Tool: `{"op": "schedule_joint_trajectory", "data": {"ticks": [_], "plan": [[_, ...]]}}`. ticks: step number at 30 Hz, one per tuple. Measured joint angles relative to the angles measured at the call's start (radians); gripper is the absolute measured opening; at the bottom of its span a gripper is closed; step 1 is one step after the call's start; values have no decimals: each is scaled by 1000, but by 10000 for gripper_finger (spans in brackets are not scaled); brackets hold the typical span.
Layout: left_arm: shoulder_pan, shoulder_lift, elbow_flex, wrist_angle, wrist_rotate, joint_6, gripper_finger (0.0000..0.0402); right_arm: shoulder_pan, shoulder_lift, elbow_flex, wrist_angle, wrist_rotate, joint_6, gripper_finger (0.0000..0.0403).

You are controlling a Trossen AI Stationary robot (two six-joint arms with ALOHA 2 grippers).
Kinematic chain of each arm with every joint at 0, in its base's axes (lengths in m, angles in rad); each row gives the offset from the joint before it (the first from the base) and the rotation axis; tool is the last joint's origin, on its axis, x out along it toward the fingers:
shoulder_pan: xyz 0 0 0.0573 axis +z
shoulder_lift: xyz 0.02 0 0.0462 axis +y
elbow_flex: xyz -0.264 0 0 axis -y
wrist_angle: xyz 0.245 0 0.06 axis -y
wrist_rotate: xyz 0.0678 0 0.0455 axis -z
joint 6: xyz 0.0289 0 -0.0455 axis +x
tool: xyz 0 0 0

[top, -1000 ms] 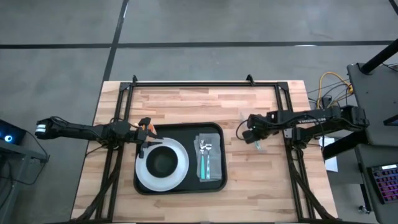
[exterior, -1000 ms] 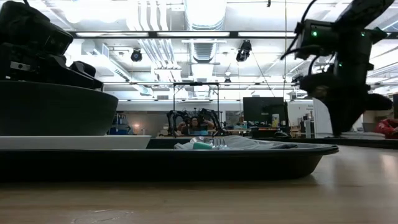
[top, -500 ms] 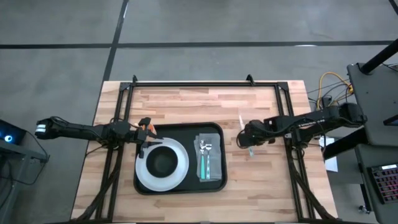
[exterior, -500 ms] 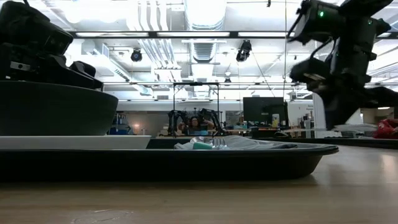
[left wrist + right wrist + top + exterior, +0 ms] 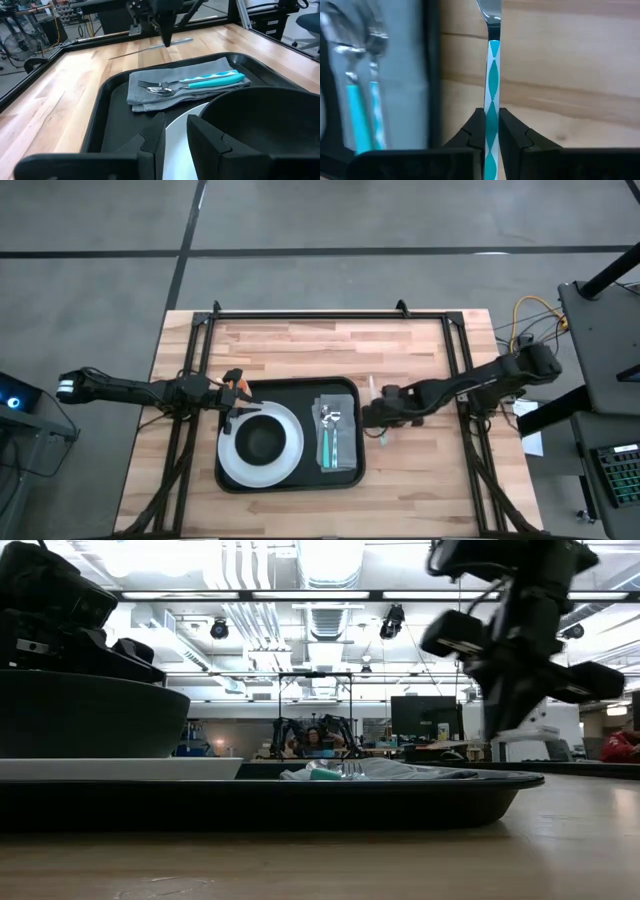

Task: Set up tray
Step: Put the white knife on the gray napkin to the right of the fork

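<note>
Since a second ago the right gripper point(image 5: 377, 412) has been travelling from the table's right side to just beside the tray point(image 5: 345, 387). It is pinching a knife point(image 5: 492, 75) with a teal-patterned handle, blade pointing to the back. The tray is sitting mid-table, holding a plate point(image 5: 232, 463), a bowl point(image 5: 261, 439) and a cloth point(image 5: 337, 438) with a fork and spoon point(image 5: 165, 89). The knife is probably best laid parallel beside them, released low. The left gripper point(image 5: 172, 135) is hovering above the plate's rim, fingers slightly parted.

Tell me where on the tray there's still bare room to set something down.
On the tray, the strip between the white plate and the grey cloth is bare, as is the band behind the plate. The left hand crowds the plate's rear edge; the right hand, holding a knife, hovers off the tray's right rim.
</note>
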Motion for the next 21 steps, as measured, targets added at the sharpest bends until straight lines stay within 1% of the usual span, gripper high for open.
{"op": "schedule_joint_trajectory", "data": {"ticks": [5, 9, 14, 17, 21], "plan": [[0, 0, 0, 0, 0, 0, 62, 7, 132, 141, -22, 1, 29, 19], [0, 0, 0, 0, 0, 0, 62, 8, 232, 264, -83, 1, 43, 19], [0, 0, 0, 0, 0, 0, 62, 20, 320, 402, -124, 4, 71, 19], [0, 0, 0, 0, 0, 0, 62, 35, 367, 475, -148, 42, 107, 19], [0, 0, 0, 0, 0, 0, 62, 62, 435, 545, -176, 50, 156, 19]]}}
